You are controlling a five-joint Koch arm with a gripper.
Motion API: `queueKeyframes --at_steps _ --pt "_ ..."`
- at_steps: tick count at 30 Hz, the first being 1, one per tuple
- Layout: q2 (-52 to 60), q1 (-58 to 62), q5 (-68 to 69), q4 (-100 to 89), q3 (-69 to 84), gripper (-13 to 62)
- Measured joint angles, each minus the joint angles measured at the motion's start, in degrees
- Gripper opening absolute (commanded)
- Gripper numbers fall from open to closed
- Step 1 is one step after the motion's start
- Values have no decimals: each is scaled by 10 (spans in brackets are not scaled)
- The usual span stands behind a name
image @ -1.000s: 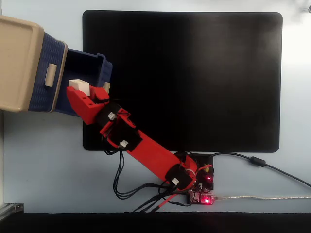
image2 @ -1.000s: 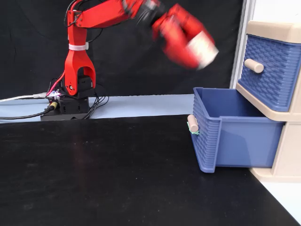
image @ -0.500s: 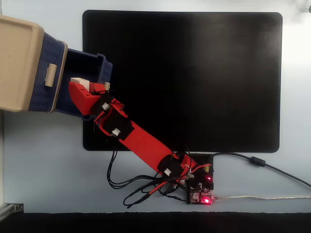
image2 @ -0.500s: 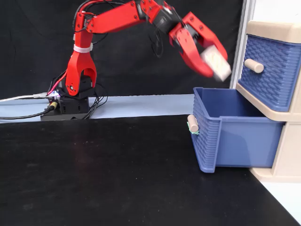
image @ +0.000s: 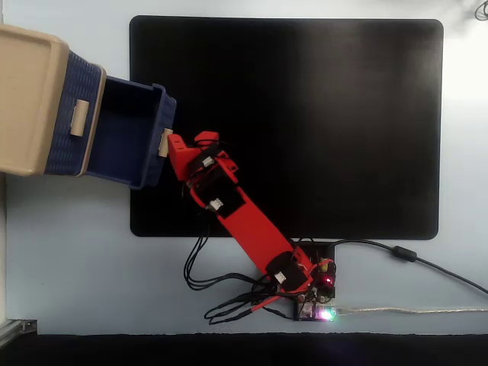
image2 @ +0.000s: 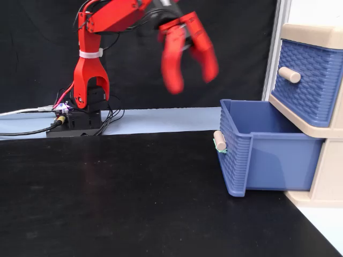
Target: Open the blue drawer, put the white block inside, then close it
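With the blue drawer pulled out, we see the red gripper spread open, empty, above the mat; the white block is nowhere visible, so closing likely follows.

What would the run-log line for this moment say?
gripper: open, empty, raised beside the drawer | lower drawer: pulled out | upper drawer: closed | block: not visible | mat
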Motion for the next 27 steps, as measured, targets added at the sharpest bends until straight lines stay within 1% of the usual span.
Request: queueKeyframes --at_steps 3,9,17,22,27 --pt "-8 18 -49 32 -2 339" --pt "-90 -7 -38 3 -5 339" --pt "-199 -91 90 -149 -27 340" --pt "-294 -137 175 -259 -108 341" --pt "-359 -174 203 -292 -224 341"
